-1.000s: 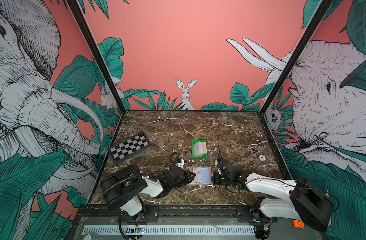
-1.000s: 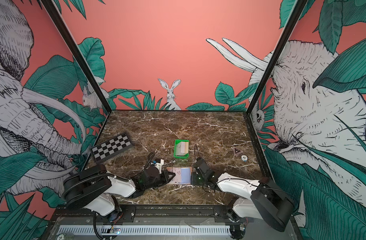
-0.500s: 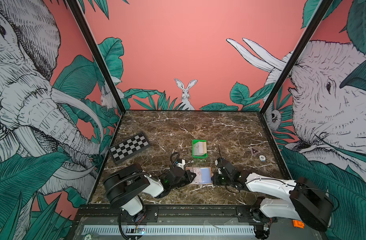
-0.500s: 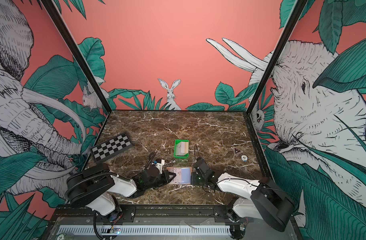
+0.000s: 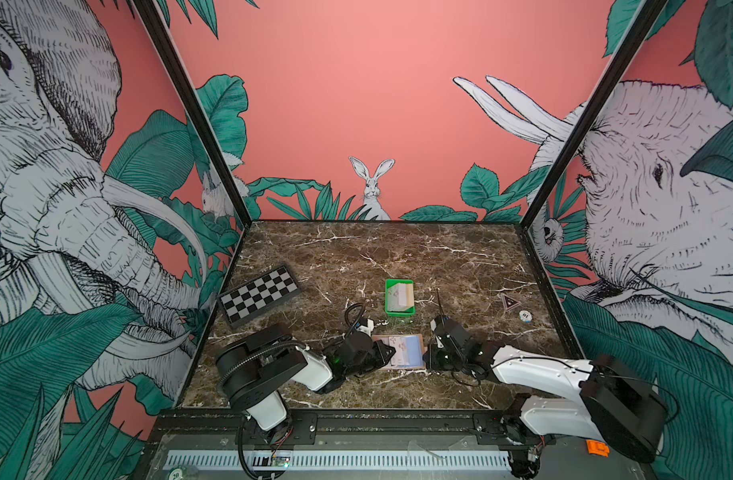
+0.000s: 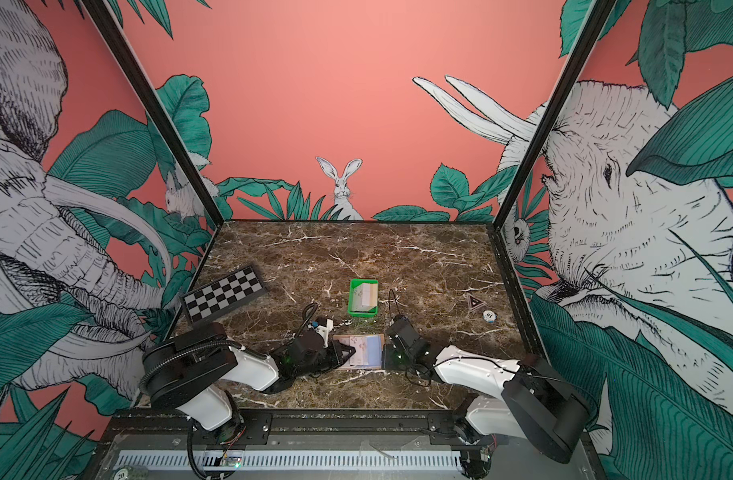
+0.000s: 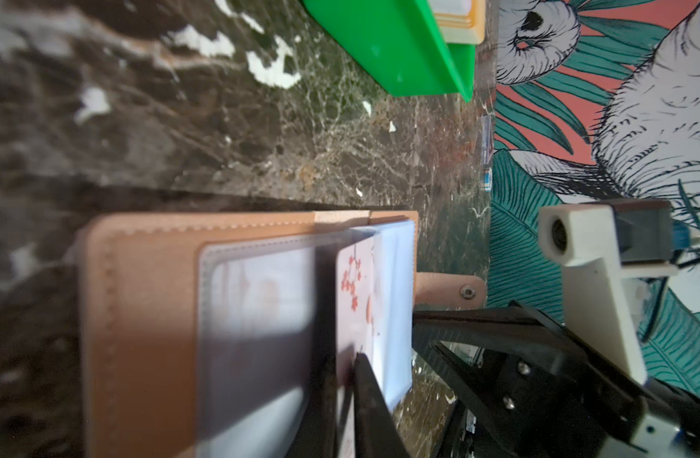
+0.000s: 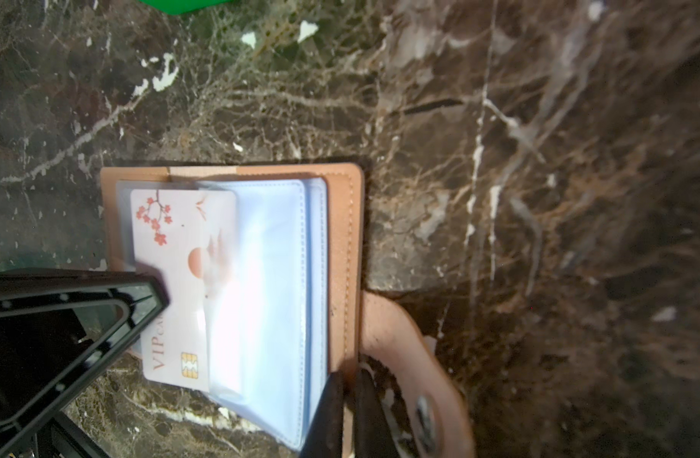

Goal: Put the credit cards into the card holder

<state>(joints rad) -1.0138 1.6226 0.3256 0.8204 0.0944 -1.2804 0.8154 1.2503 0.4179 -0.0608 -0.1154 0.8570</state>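
Credit card (image 8: pixel 181 253), half inside card holder (image 8: pixel 344 238), touches left pincer (image 7: pixel 344 372).

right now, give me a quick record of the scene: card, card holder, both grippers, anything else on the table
card holder: open on the table near its front edge, sleeves facing up
card: white with red blossoms, partly inside a clear sleeve, one end sticking out
left gripper: at the card's free end, one finger touching it; grip unclear
right gripper: shut on the card holder's tan cover edge, beside the strap
green tray: behind the card holder, spare cards stacked inside
elsewhere: chessboard at the left, chip at the right
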